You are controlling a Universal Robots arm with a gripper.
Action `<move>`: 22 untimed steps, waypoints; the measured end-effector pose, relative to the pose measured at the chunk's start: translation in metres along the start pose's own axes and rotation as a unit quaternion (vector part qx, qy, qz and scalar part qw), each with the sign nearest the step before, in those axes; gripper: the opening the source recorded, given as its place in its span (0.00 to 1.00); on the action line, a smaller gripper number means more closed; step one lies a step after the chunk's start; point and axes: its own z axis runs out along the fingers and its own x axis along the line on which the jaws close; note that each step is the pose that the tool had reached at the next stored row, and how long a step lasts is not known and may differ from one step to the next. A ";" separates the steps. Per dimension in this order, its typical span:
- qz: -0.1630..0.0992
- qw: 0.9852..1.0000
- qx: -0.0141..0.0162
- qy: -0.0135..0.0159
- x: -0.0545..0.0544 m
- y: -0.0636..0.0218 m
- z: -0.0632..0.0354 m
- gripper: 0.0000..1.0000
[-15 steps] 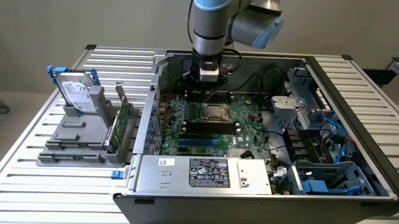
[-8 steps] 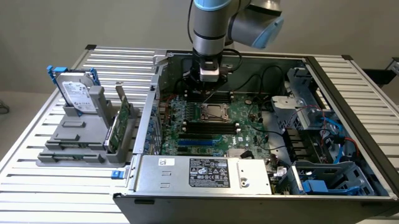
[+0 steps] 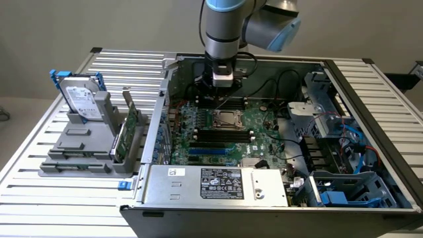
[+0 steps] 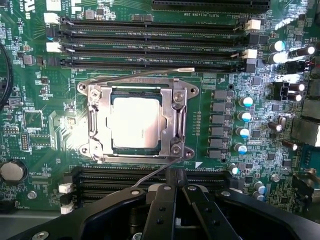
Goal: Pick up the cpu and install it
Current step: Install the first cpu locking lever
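Silvery square cpu (image 4: 132, 122) with a thin tan rim: lies flat in the socket at the middle of the green circuit board (image 4: 30, 120), near the centre of the exterior view.
Metal frame (image 4: 95, 125): surrounds the cpu on all four sides, screwed down at its corners; a thin wire lever (image 4: 150, 74) runs along one edge.
Black memory slots (image 4: 150, 35): long rows on two opposite sides of the socket.
Gripper (image 4: 176, 174): black fingers pressed together with nothing between them, hanging above the board just beside the socket and apart from the cpu.
Grey and blue arm (image 3: 221, 25): comes down from the upper centre of the exterior view into the open computer case (image 3: 390, 148).
Grey power box (image 3: 218, 183): bears a label, at the lower centre of the case.
Hard drive (image 3: 82, 101): silver with a blue bracket, upright at the exterior view's left.
Green card (image 3: 126, 131): on edge just beside the hard drive, both in a grey holder (image 3: 79, 148).
Slatted metal table (image 3: 66, 208): carries the holder and the case.
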 end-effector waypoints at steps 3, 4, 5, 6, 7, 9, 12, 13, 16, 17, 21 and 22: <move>0.000 1.000 0.000 0.000 0.001 0.0004 0.0000 0.11; 0.000 1.000 0.000 0.000 0.001 0.0005 0.0000 0.11; 0.000 1.000 0.000 0.001 0.001 0.0005 0.0000 0.11; 0.000 1.000 0.000 0.001 0.002 0.0006 0.0000 0.11; -0.001 1.000 0.000 0.001 0.002 0.0006 0.0000 0.11; -0.001 1.000 0.000 0.002 0.003 0.0007 -0.0001 0.11; -0.001 1.000 0.000 0.002 0.004 0.0007 -0.0001 0.11; -0.001 1.000 0.000 0.003 0.005 0.0007 -0.0001 0.11; -0.001 1.000 -0.001 0.003 0.005 0.0007 -0.0001 0.11; -0.001 1.000 -0.001 0.004 0.006 0.0007 -0.0001 0.11; -0.002 1.000 -0.003 0.004 0.006 0.0007 0.0000 0.11; -0.002 1.000 -0.003 0.004 0.007 0.0007 0.0000 0.11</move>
